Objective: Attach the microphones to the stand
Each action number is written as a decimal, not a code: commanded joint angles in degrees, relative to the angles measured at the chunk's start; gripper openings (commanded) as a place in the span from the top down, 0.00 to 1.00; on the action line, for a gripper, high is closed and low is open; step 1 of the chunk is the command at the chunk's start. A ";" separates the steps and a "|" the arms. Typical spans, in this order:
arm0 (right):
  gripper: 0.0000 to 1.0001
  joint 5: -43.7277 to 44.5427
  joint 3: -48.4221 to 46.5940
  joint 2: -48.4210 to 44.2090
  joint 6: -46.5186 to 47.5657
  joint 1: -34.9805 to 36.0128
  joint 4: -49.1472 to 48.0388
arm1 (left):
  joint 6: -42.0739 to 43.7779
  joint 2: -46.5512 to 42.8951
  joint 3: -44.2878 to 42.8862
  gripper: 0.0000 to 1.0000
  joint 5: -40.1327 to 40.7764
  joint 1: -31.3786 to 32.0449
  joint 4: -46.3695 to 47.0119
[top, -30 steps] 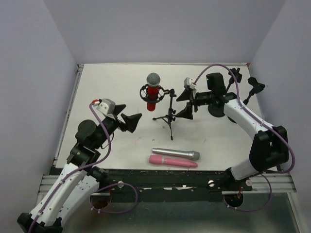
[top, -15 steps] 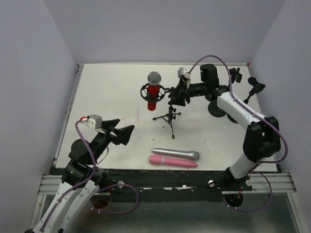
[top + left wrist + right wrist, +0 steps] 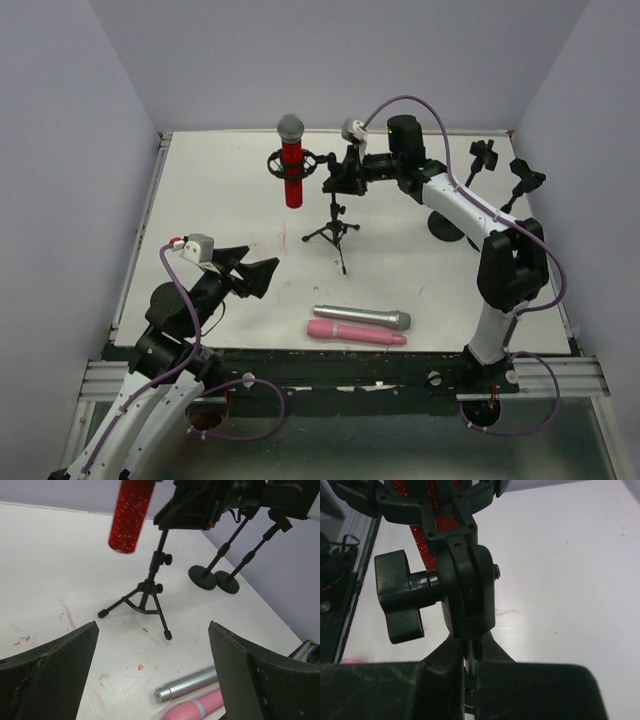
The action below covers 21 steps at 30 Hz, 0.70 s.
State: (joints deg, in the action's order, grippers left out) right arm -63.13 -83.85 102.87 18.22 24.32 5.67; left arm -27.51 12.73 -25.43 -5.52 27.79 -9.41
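I have the right gripper (image 3: 337, 181) clamped on the stand (image 3: 334, 228), the red microphone (image 3: 291, 172) just left (left gripper (image 3: 262, 260) gapes).

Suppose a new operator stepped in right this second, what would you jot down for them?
Left gripper: open, empty, hovering at front left.
Right gripper: shut on the tripod stand, just below its clamp.
Red microphone: sits in that clamp, head up. Still being moved.
Silver microphone and pink microphone: lying side by side at the front, untouched.
Left to do: mount those two; two round-base stands wait on the right.
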 commanded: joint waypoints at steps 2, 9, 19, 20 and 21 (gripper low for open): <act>0.99 17.05 -13.50 7.33 -11.79 3.63 -11.47 | 0.09 1.33 0.21 0.01 -1.69 -0.37 1.76; 0.99 35.16 -26.00 17.18 -15.57 8.99 -13.75 | 0.09 3.09 -0.50 0.01 -1.16 -0.37 2.20; 0.98 38.53 -19.08 17.19 -17.52 11.19 -16.04 | 0.26 3.26 0.38 0.01 -0.72 -0.28 2.55; 0.96 38.09 -18.11 16.67 -17.25 11.19 -16.13 | 0.26 3.35 0.47 0.01 -0.90 -0.28 2.64; 0.94 37.65 -17.32 16.23 -16.99 11.10 -16.04 | 0.26 3.44 0.73 0.01 -0.98 -0.28 2.82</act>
State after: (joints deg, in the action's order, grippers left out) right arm -26.41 -104.62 121.51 1.91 35.27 -7.62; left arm -27.49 15.79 -25.43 -5.98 27.81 -7.99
